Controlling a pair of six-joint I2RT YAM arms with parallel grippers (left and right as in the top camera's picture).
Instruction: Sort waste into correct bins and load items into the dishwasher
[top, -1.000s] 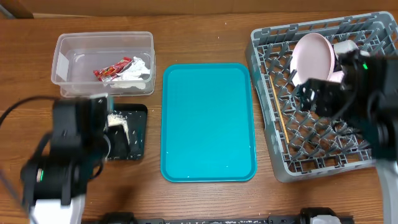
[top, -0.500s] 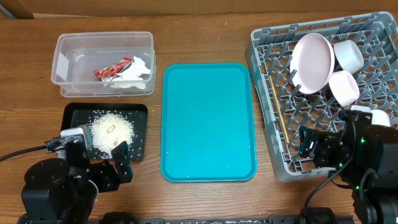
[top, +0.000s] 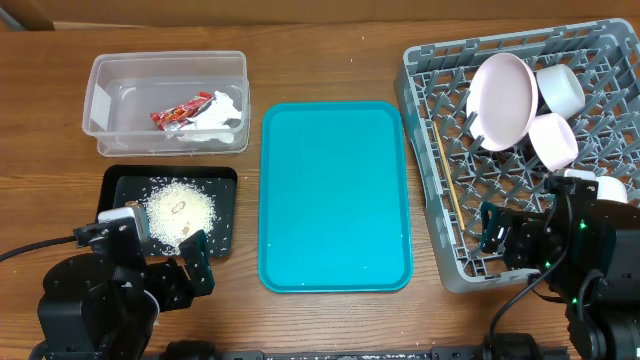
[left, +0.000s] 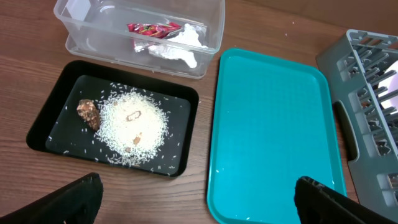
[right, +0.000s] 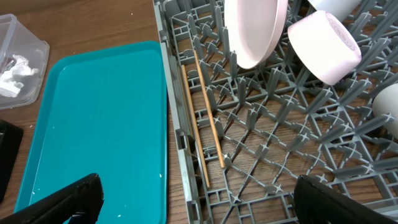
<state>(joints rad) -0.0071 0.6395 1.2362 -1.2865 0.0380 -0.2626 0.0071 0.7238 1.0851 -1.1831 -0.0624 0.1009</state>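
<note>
The clear tub (top: 165, 75) at the back left holds a red wrapper (top: 180, 112) and a white napkin (top: 222, 118). In front of it, the black tray (top: 226, 190) carries a pile of rice (top: 180, 208) and a brown scrap (left: 88, 112). On the right, the grey rack (top: 425, 150) holds the pink-white plate (top: 503, 100) on edge, three bowls (top: 560, 88) (top: 553, 140) and two chopsticks (right: 208, 127) lying on its floor. My left gripper (left: 199, 208) is open and empty near the table's front, below the black tray. Over the rack's front edge, my right gripper (right: 199, 205) is open and empty.
A large teal serving tray (top: 335, 195) lies between the black tray and the rack, with a few rice grains near its front rim. Bare wooden table (top: 330, 60) runs behind it. Both arms are raised at the front edge.
Both arms have pulled back from over the black tray and the rack to the table's front edge. The rice, plate and bowls are now uncovered. Both grippers stayed open.
</note>
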